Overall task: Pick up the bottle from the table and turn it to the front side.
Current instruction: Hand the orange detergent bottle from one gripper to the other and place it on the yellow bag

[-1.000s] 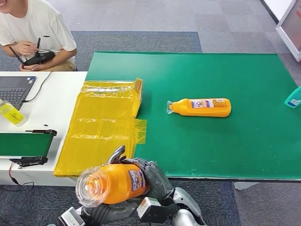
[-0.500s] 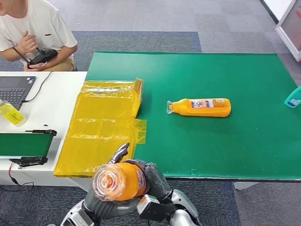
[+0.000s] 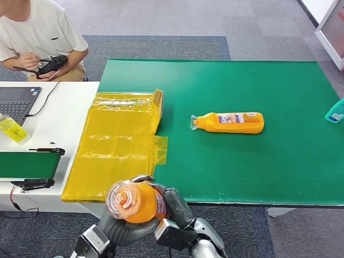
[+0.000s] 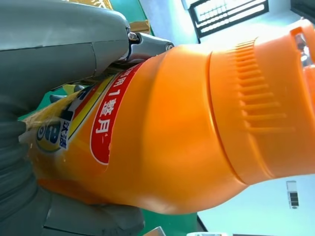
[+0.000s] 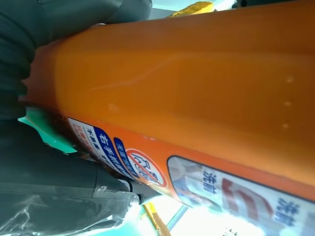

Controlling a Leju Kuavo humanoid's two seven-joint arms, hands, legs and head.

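You have the orange bottle point(image 3: 136, 202) held off the table, just past the near edge of the green table point(image 3: 243, 166), with its clear cap end tipped up toward the head camera. Your left hand point(image 3: 121, 228) cups the bottle from below and from the side away from the table, its fingers closed around the body; in the left wrist view the thick grey thumb point(image 4: 55, 46) presses on the label just behind the ribbed orange collar. Your right hand point(image 3: 174, 207) wraps the bottle's other side, dark fingers curled over the body next to the label, and the right wrist view shows those fingers point(image 5: 63, 182) clamped against the printed label. Both hands grip the same bottle.

On the green table, a second orange bottle point(image 3: 229, 122) lies on its side near the middle, cap pointing toward the yellow plastic bag point(image 3: 115, 145), which overlaps the table's left edge. A teal object point(image 3: 336, 112) sits at the table's far right edge. Beside the green table stands a white desk point(image 3: 65, 115) with a laptop point(image 3: 16, 103), and beyond the desk a person point(image 3: 40, 35) holds a controller.
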